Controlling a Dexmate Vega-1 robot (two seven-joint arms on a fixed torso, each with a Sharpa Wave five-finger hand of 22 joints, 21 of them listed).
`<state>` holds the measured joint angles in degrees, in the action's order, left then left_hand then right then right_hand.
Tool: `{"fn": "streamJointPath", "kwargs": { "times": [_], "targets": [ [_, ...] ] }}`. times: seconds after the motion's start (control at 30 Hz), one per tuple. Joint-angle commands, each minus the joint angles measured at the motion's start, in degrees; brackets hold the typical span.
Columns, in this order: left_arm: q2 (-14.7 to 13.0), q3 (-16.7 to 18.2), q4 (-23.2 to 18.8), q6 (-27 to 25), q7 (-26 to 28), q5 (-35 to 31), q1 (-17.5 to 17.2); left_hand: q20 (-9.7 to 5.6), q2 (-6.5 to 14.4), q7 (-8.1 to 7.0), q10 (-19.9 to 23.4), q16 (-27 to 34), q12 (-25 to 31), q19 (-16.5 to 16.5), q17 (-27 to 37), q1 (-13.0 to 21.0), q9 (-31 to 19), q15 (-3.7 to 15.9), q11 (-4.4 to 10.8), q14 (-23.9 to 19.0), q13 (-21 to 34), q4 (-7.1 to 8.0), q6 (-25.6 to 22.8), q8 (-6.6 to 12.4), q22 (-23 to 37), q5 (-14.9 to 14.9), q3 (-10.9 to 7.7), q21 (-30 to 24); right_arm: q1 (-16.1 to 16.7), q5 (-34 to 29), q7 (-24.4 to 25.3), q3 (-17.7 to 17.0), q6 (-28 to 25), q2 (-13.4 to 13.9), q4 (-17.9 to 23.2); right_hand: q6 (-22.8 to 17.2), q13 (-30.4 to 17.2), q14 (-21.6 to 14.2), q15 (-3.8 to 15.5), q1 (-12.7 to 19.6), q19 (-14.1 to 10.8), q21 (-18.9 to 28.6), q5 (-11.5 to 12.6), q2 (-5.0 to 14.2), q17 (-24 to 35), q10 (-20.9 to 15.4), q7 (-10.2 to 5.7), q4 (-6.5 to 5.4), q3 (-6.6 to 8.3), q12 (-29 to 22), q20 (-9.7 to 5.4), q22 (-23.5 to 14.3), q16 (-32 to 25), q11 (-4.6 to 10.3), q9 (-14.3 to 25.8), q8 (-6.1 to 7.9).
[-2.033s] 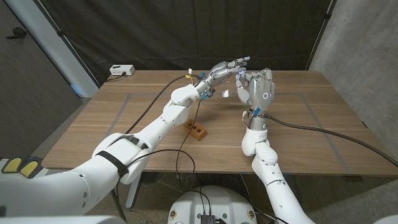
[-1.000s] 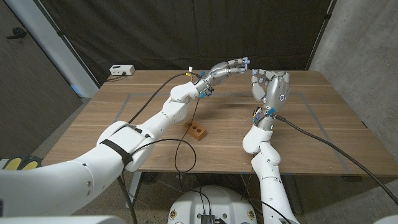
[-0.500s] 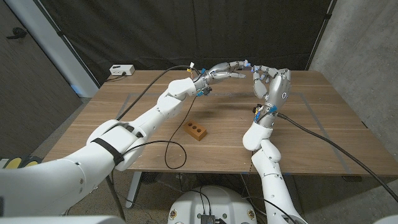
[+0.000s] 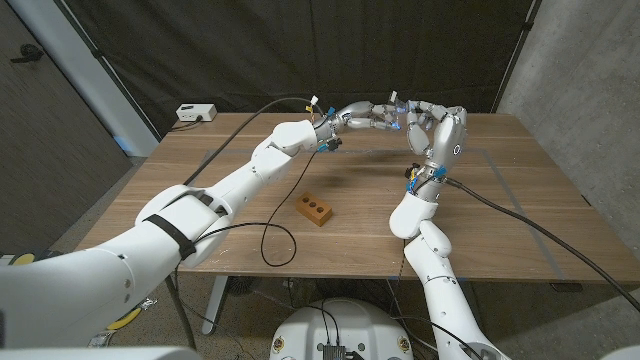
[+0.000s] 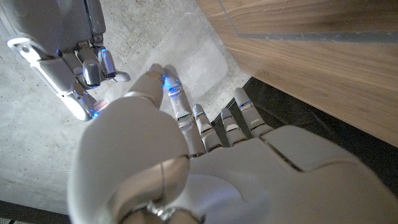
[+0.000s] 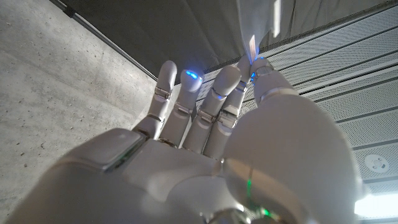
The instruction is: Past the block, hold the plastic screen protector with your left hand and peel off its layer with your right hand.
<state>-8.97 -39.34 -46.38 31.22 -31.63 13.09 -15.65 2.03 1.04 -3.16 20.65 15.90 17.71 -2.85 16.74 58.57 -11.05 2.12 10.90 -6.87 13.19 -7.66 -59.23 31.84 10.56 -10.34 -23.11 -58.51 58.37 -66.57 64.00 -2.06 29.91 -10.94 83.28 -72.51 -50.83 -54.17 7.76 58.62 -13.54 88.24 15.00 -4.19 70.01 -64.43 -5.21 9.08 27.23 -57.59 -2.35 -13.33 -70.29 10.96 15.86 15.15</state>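
Note:
Both hands hang high over the table's far side, beyond the small brown block (image 4: 314, 211). My left hand (image 4: 362, 116) reaches toward the right hand and the clear plastic screen protector (image 5: 198, 59) at its fingertips, as the left wrist view shows along that hand (image 5: 186, 162). My right hand (image 4: 437, 130) stands upright close by, its fingers (image 5: 93, 71) curled toward the sheet. In the right wrist view the right hand (image 6: 205, 155) pinches a thin translucent layer (image 6: 254, 28) between thumb and finger. From the head camera the sheet is only a faint glint between the hands.
The wooden table (image 4: 520, 210) carries taped outlines. A white box (image 4: 196, 113) sits at its far left corner. Black cables trail from both arms, one looping over the table's near edge (image 4: 285, 245). A dark curtain hangs behind the table and a concrete wall stands at the right.
The right hand has risen a little and the left hand has sunk a little. They have stayed close together. The left arm reaches about as far as before.

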Motion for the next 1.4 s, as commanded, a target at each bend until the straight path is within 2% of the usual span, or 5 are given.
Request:
{"fn": "streamJointPath", "kwargs": {
  "times": [0.03,0.37,0.6,1.1,1.4],
  "targets": [
    [1.9,1.9,2.6,3.7,5.5,1.4,-1.5,-0.69,1.3,0.24,2.4,0.8,0.7,1.0,-0.1,0.2,0.0,3.31,0.46,-2.0,-0.1,-0.08,-2.7,0.42,0.3,0.3,-0.68,-0.6,-1.0,2.3,0.0,2.8,-1.8,2.2,-1.0,-0.2,-0.1,-0.4,4.88,-0.5,0.2,0.4,0.1,-0.11,0.2,-0.3,-0.38,-0.01,0.55,-0.2,-6.95,-0.1,-0.1,0.26,0.2,0.02],
    [3.1,2.3,6.8,6.0,4.5,2.3,-0.4,-2.46,1.2,1.8,3.8,0.6,0.6,2.4,-0.5,1.7,0.2,4.55,1.12,-2.1,-0.2,-0.88,-5.4,0.3,0.3,0.4,-1.22,-1.3,-2.2,8.5,0.0,9.1,-6.6,7.8,-1.3,0.3,0.5,-0.1,4.87,-1.6,0.8,0.7,-0.7,-0.09,0.2,0.2,-1.01,-0.37,0.75,0.4,-6.24,0.3,0.2,0.19,0.0,-0.39],
    [3.8,1.9,10.7,7.0,1.9,2.2,1.6,-2.45,1.3,1.82,3.3,0.3,0.2,2.2,-0.5,1.7,0.2,4.26,0.98,-1.4,-0.2,-0.78,-5.6,-0.02,0.3,0.4,-1.24,-1.4,-2.9,9.8,0.0,9.9,-7.0,8.3,-2.0,1.2,2.3,0.0,4.88,-2.4,0.9,1.0,-2.2,0.36,0.1,0.0,-1.57,-0.74,0.84,1.4,-5.64,0.5,0.6,-0.01,-0.5,-1.17],
    [4.8,1.7,14.4,7.4,-0.4,1.9,3.6,-2.52,1.3,2.28,3.1,0.0,-0.2,1.7,-0.5,1.8,0.3,4.16,1.0,-0.9,-0.1,-0.74,-6.1,-0.54,0.3,0.5,-1.27,-1.4,-4.4,10.9,0.0,9.4,-5.4,7.7,-4.4,2.8,2.7,0.0,4.87,-2.6,0.8,0.9,-3.6,0.22,0.1,0.3,-1.91,-0.47,0.9,1.6,-5.07,0.9,0.7,0.23,-1.1,-2.21],
    [6.1,1.0,18.8,7.7,-0.9,0.8,5.5,-2.6,1.3,2.44,3.0,-0.1,-0.4,1.6,-0.5,1.9,0.2,4.16,0.9,-0.6,0.0,-0.75,-6.5,-0.84,0.3,0.5,-1.29,-1.5,-5.5,8.2,0.0,5.7,-1.2,4.5,-7.1,1.8,3.2,-0.3,4.87,-3.7,0.5,1.0,-3.7,0.87,0.1,-0.1,-1.69,-1.17,0.7,1.6,-4.98,1.0,0.6,0.13,-1.3,-1.93]
  ]
}}
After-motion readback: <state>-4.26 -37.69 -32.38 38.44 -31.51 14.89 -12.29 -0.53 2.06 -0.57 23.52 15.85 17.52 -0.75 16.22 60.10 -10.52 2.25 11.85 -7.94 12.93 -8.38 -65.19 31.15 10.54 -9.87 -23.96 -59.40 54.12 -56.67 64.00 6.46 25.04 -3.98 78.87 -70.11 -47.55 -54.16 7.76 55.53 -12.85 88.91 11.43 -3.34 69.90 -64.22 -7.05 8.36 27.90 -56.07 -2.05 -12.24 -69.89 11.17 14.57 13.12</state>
